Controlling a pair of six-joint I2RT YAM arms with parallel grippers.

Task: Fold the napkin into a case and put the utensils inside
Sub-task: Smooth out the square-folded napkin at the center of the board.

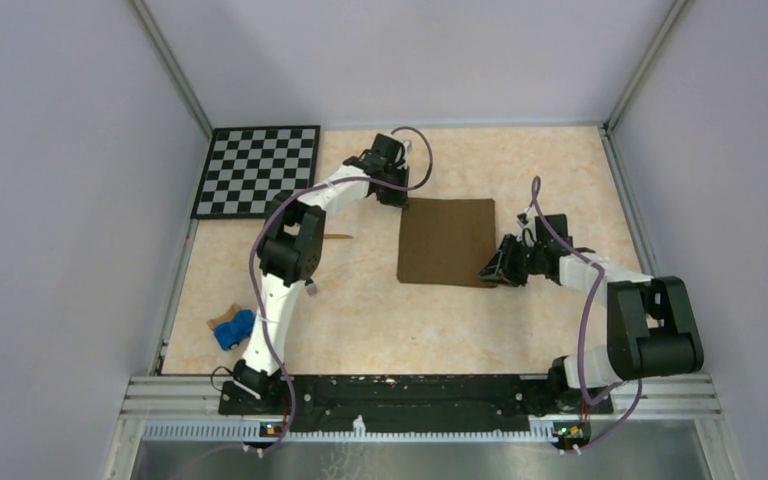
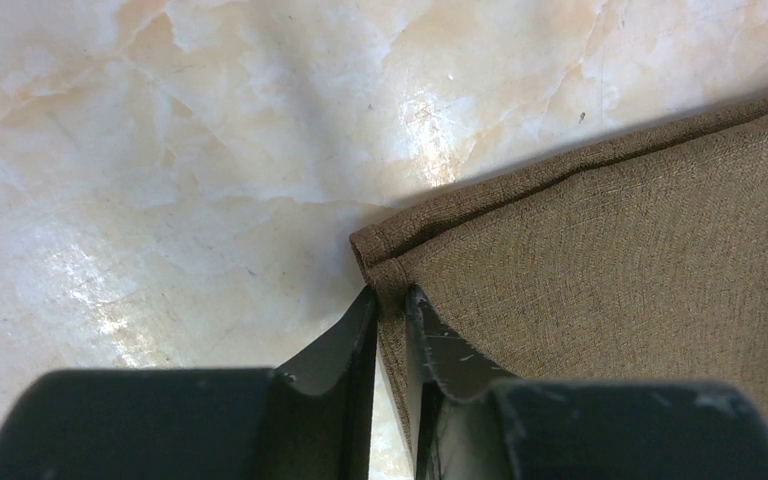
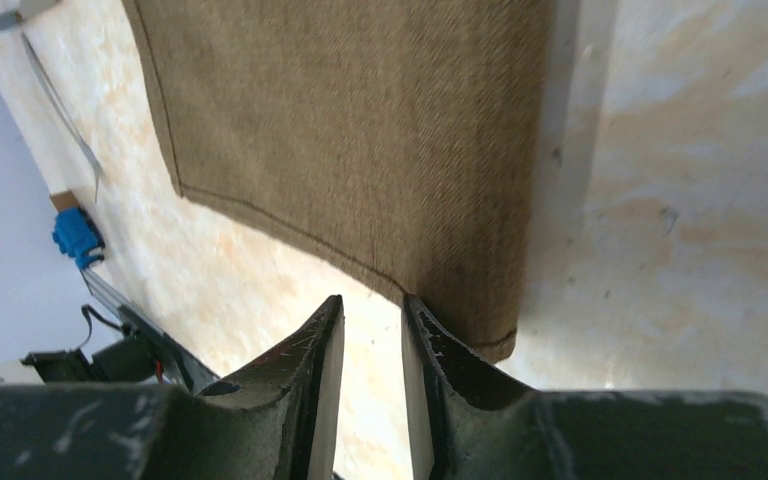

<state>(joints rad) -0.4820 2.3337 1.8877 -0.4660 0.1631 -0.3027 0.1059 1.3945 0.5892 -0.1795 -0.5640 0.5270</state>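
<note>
The dark brown napkin (image 1: 447, 240) lies flat on the table, a folded square. My left gripper (image 1: 397, 197) is at its far left corner. In the left wrist view the left gripper (image 2: 392, 295) pinches the napkin's (image 2: 610, 250) hemmed corner between its narrow jaws. My right gripper (image 1: 490, 272) sits at the near right corner. In the right wrist view the right gripper (image 3: 372, 300) stands open just short of the napkin (image 3: 360, 130), with bare table between its jaws. A thin grey utensil (image 3: 60, 110) lies beyond the cloth. A slim brownish utensil (image 1: 339, 237) pokes out beside the left arm.
A black-and-white checkerboard (image 1: 258, 170) lies at the far left. A small blue toy car (image 1: 233, 328) sits on a bit of cardboard near the left front and shows again as the toy car (image 3: 77, 237) in the right wrist view. Grey walls enclose three sides.
</note>
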